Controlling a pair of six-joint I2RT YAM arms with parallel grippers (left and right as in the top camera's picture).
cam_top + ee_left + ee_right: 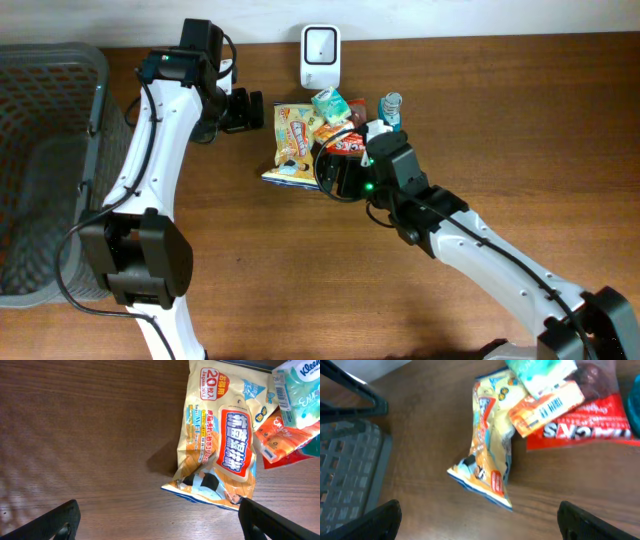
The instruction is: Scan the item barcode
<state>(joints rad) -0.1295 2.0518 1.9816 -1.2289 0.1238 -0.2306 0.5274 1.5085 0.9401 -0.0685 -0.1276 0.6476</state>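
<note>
Your items lie in a heap at the back middle of the counter [300, 280]. An orange packet [547, 407] rests on top with a printed barcode facing up. A teal tissue pack [540, 372] overlaps its far end and a red packet [590, 427] lies under it. At the left of the heap, a yellow wipes pack [291, 145] lies flat with one near corner crumpled. A small bottle [390, 108] stands at the right of the heap. A white scanner [320, 55] stands just behind the heap at the counter's back edge.

Your right tool [335, 175] is over the near edge of the heap, released, with nothing between its jaws. Your left tool [250, 110] is just left of the wipes pack, also released and empty. A grey basket [40, 170] fills the far left.
</note>
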